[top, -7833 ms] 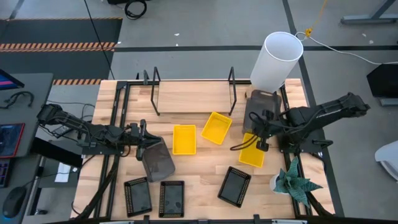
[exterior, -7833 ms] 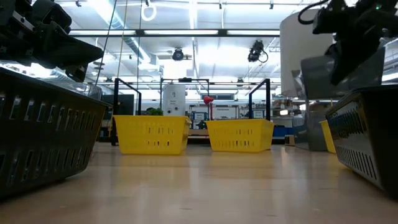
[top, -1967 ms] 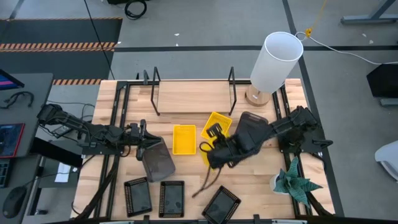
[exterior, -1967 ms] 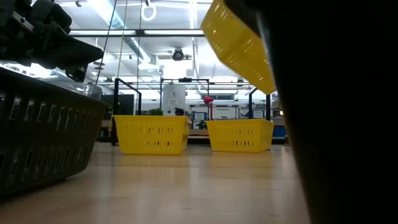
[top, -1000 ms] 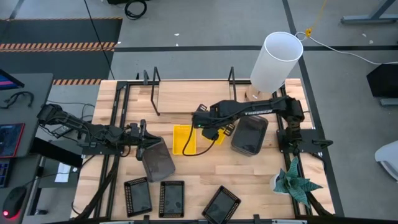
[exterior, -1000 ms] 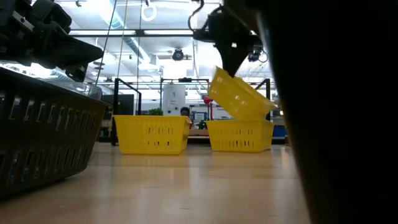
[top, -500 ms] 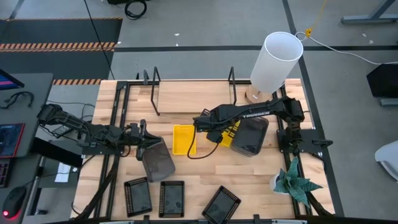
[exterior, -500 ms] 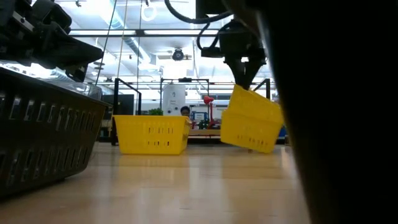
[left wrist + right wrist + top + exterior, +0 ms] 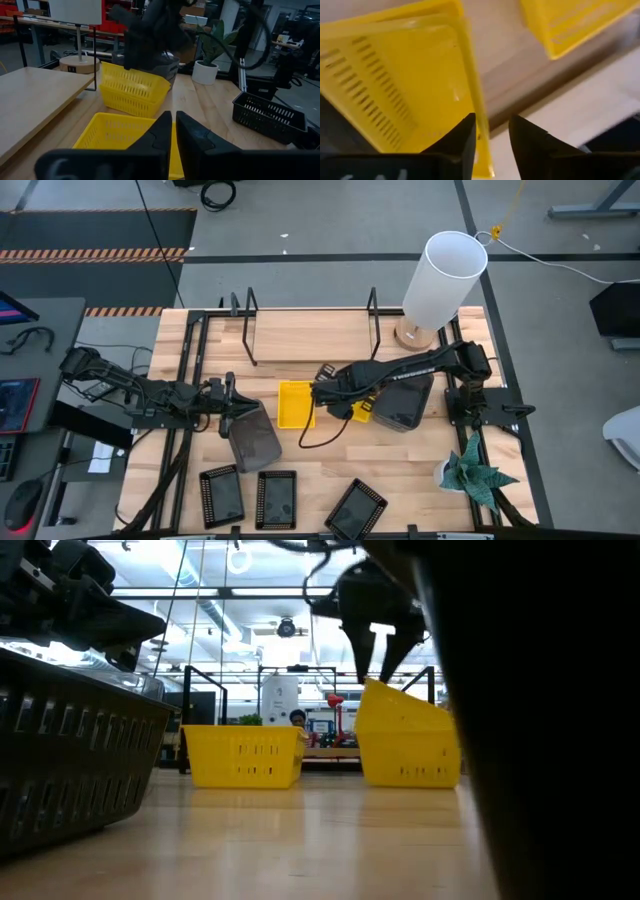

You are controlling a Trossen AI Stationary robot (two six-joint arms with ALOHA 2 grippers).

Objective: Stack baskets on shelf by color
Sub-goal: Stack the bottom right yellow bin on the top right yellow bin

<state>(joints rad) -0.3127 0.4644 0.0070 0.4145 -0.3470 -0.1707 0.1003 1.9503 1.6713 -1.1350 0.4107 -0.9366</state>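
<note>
At the frame's centre, the right pincer [image 9: 335, 393] is part open at a tilted yellow basket's [image 9: 408, 735] rim, nested crookedly in another; it may be left jammed askew.

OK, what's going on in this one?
The right gripper is part open at the wall of a bright yellow plastic basket resting tilted in another yellow basket on the slatted wooden tabletop. A third yellow basket sits beside them. The left gripper waits by a solid dark grey basket. The wooden shelf board is bare.
</note>
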